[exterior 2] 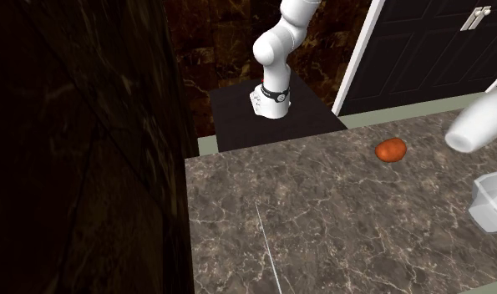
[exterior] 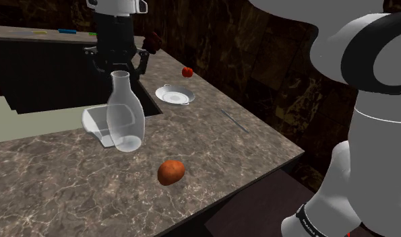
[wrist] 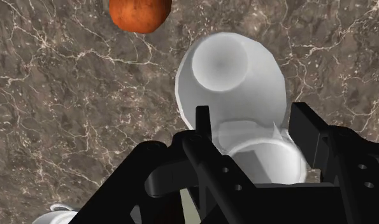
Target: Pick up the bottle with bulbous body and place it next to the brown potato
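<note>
Bottle (exterior: 125, 114) looks glassy, probably light, slippery and fragile. Potato (exterior: 170, 172) lies near it. Gripper (exterior: 122, 66) hangs above it, jaws apart, empty. Take the narrow neck.

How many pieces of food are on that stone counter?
2. An orange-brown potato lies close to the bottle; a small red fruit sits farther back, past the white dish. More could hide behind the arm.

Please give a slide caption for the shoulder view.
Gripper over a pale bulbous bottle; orange-brown potato nearby on marbled counter.
</note>
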You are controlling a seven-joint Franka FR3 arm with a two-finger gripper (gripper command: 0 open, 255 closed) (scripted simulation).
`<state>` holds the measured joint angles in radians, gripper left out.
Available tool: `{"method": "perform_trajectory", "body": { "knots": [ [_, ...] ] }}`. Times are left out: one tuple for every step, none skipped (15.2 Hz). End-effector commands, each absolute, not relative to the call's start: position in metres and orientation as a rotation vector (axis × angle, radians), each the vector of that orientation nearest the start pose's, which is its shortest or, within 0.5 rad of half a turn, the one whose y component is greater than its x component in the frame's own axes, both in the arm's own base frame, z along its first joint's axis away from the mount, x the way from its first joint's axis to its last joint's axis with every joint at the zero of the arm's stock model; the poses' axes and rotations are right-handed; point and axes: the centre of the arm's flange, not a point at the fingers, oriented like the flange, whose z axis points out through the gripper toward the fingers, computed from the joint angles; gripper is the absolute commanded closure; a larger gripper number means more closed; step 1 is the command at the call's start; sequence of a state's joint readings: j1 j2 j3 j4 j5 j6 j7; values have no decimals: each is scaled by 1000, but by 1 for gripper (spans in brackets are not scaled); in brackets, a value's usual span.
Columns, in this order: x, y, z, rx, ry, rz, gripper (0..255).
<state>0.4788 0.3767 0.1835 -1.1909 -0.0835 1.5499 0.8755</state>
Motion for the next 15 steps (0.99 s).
{"method": "perform_trajectory", "body": {
  "knots": [
    [544,406,574,-3140,360,-5,255],
    [544,429,574,-3140,360,-5,255],
    [544,429,568,-3140,360,-5,255],
    [544,429,563,-3140,360,-5,255],
    [544,429,558,-3140,360,-5,255],
    [544,429,553,-3140,360,-5,255],
    [544,429,547,-3140,360,-5,255],
    [544,429,542,-3140,360,-5,255],
    [544,429,537,-3140,360,-5,255],
    [544,429,531,-3140,360,-5,255],
    [544,429,526,-3140,360,-5,255],
    [544,429,521,-3140,360,-5,255],
    [544,429,516,-3140,360,-5,255],
    [544,429,510,-3140,360,-5,255],
    [544,429,505,-3140,360,-5,255]
  ]
}}
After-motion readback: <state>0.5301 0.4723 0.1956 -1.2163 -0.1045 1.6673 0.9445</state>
